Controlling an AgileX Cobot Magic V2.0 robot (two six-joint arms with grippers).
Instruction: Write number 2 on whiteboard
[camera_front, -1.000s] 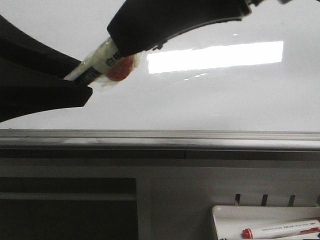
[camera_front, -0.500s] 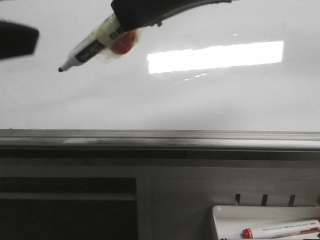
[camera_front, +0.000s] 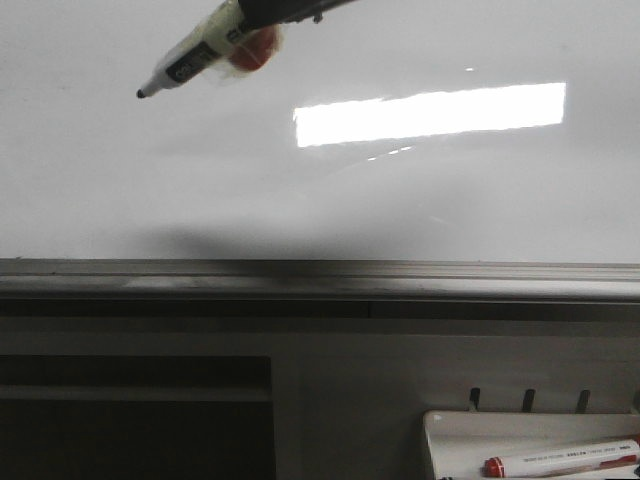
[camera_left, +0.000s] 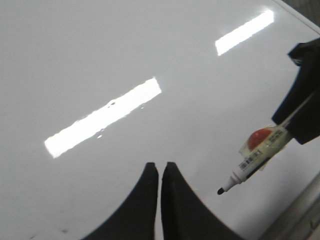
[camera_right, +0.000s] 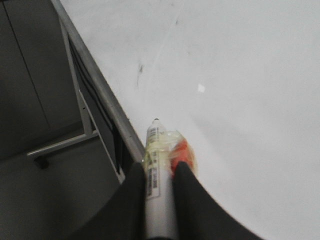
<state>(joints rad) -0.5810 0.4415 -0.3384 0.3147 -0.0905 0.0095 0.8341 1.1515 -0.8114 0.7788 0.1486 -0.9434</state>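
Observation:
The whiteboard (camera_front: 420, 190) is glossy and bare; no number 2 shows on it. My right gripper (camera_front: 250, 14) at the top edge of the front view is shut on a white marker (camera_front: 195, 55) wrapped in tape with a red patch. Its uncapped black tip (camera_front: 140, 94) points left and down near the board; I cannot tell if it touches. The right wrist view shows the fingers (camera_right: 186, 180) clamped on the marker (camera_right: 159, 145). My left gripper (camera_left: 160, 167) is shut and empty over the board, with the marker (camera_left: 252, 162) to its side.
A grey metal rail (camera_front: 320, 275) runs along the board's near edge. A small white tray (camera_front: 445, 430) with a red-capped marker (camera_front: 560, 458) hangs at the lower right. A dark opening (camera_front: 135, 420) lies at the lower left. Faint smudges (camera_right: 140, 70) mark the board.
My left gripper has drawn off to the left from the marker's tip and out of the front view. My right gripper has lifted the marker up and slightly right.

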